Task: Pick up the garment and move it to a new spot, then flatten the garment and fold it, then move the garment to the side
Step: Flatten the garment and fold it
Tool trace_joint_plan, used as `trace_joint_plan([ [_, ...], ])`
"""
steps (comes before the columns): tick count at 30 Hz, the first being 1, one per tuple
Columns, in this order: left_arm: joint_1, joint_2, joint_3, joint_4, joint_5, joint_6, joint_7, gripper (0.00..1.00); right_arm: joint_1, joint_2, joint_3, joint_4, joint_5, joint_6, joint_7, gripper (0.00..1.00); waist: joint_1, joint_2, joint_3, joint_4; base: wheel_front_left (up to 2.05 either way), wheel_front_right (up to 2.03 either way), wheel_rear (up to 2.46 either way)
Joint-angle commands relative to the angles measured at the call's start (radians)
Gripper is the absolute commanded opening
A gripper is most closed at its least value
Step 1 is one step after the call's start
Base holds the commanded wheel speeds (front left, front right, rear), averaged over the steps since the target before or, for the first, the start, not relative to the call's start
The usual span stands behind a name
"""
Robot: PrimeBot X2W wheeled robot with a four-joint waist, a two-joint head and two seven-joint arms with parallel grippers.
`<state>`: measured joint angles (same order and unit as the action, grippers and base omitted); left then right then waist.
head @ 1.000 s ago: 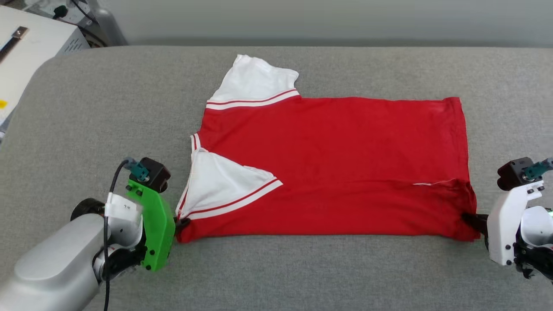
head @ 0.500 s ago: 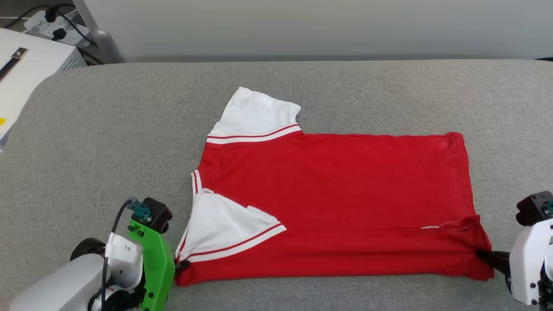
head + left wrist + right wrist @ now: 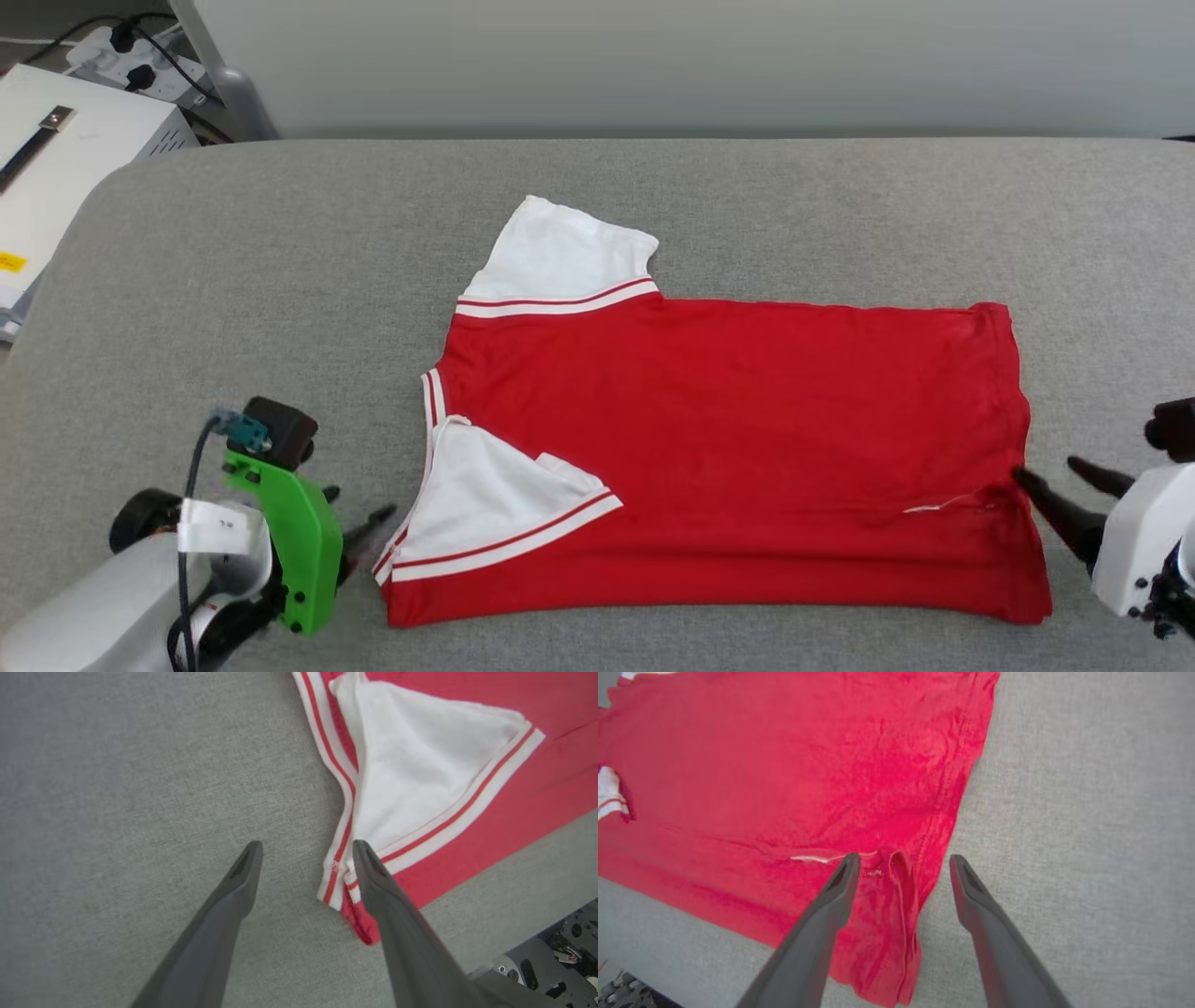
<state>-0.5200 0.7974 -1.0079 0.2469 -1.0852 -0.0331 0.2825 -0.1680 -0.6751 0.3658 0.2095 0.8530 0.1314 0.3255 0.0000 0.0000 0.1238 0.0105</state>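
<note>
Grey woven fabric tabletop [image 3: 233, 280], pale wall behind, nothing else in reach of the arms.

- Object: red jersey T-shirt with white short sleeves and red-and-white striped trim [image 3: 747, 420], lying lengthwise between your two hands, collar end toward the left one, hem toward the right one. Number side not visible.
- Left gripper [image 3: 359, 504]: jaws spread wide, holding nothing. In the left wrist view [image 3: 307, 845] the shirt's striped shoulder corner sits just inside the right-hand finger, touching or nearly so; I cannot tell which.
- Right gripper [image 3: 1046, 469]: jaws wide, empty. In the right wrist view [image 3: 905, 857] the puckered hem corner [image 3: 901, 877] lies between the fingers, one finger over red cloth.

Risks, as I judge them:
1. Pull either hand back low and a fingertip may drag its corner, undoing the flat lay. Lift clear first.
2. That raised ridge at the hem, ahead of your right hand, would be pressed in as a crease if you fold over it unsmoothed.
3. Near white sleeve [image 3: 485, 495] lies turned in on the body, beyond your left fingertips, while the far white sleeve [image 3: 560, 252] juts out; folding now gives a lopsided packet.
4. Closing on one layer alone would peel the shirt open.
</note>
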Motion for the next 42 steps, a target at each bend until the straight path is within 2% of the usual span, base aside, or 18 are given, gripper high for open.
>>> trace_joint_plan([
  [1,-0.017,0.015,0.023,-0.016,0.02,0.017,-0.032,1.0,0.0,0.009,-0.026,-0.017,-0.025,-0.001,-0.047,1.0,0.0,0.0,-0.018,0.006,0.0,0.0,0.0],
  [5,-0.09,0.034,0.09,-0.055,0.081,0.068,-0.138,1.0,-0.024,0.068,-0.129,-0.054,-0.112,-0.001,-0.207,1.0,0.0,0.0,-0.006,0.003,0.0,0.0,0.0],
  [10,-0.21,0.014,0.158,-0.047,0.154,0.12,-0.241,1.0,-0.053,0.19,-0.233,-0.102,-0.252,-0.001,-0.376,1.0,0.0,0.0,0.048,-0.02,0.0,0.0,0.0],
  [11,-0.294,-0.005,0.175,-0.02,0.195,0.122,-0.264,1.0,-0.063,0.251,-0.269,-0.144,-0.323,-0.001,-0.439,1.0,0.0,0.0,0.094,-0.042,0.0,0.0,0.0],
  [16,-0.466,-0.057,0.184,0.057,0.224,0.074,-0.227,1.0,-0.065,0.332,-0.303,-0.221,-0.418,-0.001,-0.492,1.0,0.0,0.0,0.194,-0.084,0.0,0.0,0.0],
  [20,-0.607,-0.106,0.173,0.147,0.213,0.01,-0.128,1.0,-0.071,0.37,-0.308,-0.276,-0.462,-0.001,-0.497,1.0,0.0,0.0,0.272,-0.117,0.0,0.0,0.0],
  [23,-0.701,-0.144,0.15,0.227,0.174,-0.037,0.024,1.0,-0.083,0.38,-0.302,-0.313,-0.49,-0.001,-0.495,1.0,0.0,0.0,0.325,-0.139,0.0,0.0,0.0],
  [27,-0.809,-0.185,0.108,0.303,0.119,-0.072,0.252,1.0,-0.103,0.383,-0.293,-0.35,-0.515,-0.001,-0.487,1.0,0.0,0.0,0.388,-0.162,0.0,0.0,0.0],
  [31,-0.888,-0.211,0.078,0.354,0.075,-0.086,0.418,1.0,-0.122,0.389,-0.285,-0.376,-0.521,-0.001,-0.479,1.0,0.0,0.0,0.44,-0.18,0.0,0.0,0.0],
  [35,-0.935,-0.225,0.044,0.41,0.081,-0.091,0.499,1.0,-0.142,0.392,-0.277,-0.386,-0.523,-0.001,-0.478,1.0,0.0,0.0,0.48,-0.198,0.0,0.0,0.0],
  [42,-0.933,-0.241,0.001,0.481,0.073,-0.096,0.534,1.0,-0.154,0.397,-0.273,-0.374,-0.521,-0.001,-0.488,1.0,0.0,0.0,0.51,-0.211,0.0,0.0,0.0],
])
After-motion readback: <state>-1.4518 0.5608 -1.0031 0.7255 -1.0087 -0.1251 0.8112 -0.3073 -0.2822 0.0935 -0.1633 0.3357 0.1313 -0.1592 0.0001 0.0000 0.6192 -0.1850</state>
